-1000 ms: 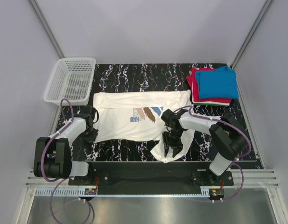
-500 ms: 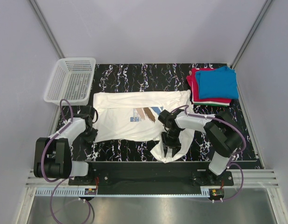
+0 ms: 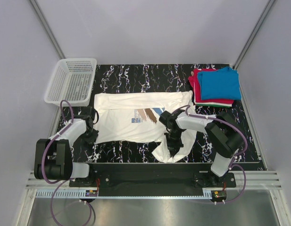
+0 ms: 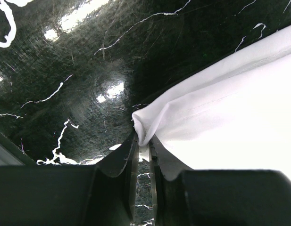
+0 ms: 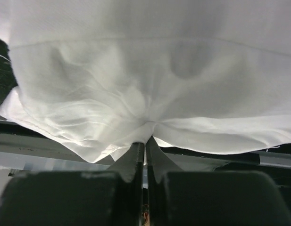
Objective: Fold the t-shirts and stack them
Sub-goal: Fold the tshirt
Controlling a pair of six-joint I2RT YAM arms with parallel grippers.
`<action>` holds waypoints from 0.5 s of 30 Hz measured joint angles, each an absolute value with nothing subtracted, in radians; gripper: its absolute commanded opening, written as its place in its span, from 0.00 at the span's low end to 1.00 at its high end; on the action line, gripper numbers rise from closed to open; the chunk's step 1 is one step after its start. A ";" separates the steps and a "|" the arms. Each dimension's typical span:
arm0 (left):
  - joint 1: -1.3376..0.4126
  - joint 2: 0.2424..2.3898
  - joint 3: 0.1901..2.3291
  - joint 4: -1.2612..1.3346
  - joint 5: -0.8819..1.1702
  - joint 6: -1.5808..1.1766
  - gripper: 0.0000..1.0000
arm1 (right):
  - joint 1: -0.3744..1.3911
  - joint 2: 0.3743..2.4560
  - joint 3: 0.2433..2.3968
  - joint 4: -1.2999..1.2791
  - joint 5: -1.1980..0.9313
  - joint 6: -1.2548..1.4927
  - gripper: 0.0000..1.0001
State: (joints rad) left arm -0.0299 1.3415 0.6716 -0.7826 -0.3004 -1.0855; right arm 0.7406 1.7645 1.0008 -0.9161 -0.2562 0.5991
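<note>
White printed t-shirt (image 3: 128, 128) flat on marbled table (image 3: 150, 75); folded stack (image 3: 220, 84) far right

On the worktop (image 3: 150, 75) a spread t-shirt (image 3: 131, 127) lay central, a basket (image 3: 71, 80) at the far left corner, folded t-shirts (image 3: 217, 84) far right.

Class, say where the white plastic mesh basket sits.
In the top view, the white plastic mesh basket sits at the far left corner of the black marbled table, just beyond the spread white printed t-shirt.
</note>
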 measured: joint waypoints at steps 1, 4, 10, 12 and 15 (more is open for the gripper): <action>-0.030 1.341 0.672 -0.783 -0.300 -1.084 0.17 | 0.741 1.764 1.005 -0.921 -0.250 0.598 0.00; -0.029 1.341 0.672 -0.781 -0.299 -1.079 0.17 | 0.741 1.758 1.017 -0.937 -0.237 0.598 0.00; -0.027 1.342 0.672 -0.773 -0.292 -1.061 0.07 | 0.741 1.710 1.060 -0.992 -0.187 0.598 0.00; -0.027 1.342 0.672 -0.770 -0.292 -1.050 0.05 | 0.742 1.685 1.082 -1.016 -0.157 0.598 0.00; -0.026 1.343 0.673 -0.767 -0.289 -1.034 0.00 | 0.742 1.641 1.120 -1.047 -0.112 0.599 0.00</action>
State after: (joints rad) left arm -0.0261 1.3434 0.6727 -0.7673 -0.2893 -1.0336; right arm 0.7418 1.6413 1.1198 -1.0466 -0.1123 0.5991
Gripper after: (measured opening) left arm 0.040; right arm 0.018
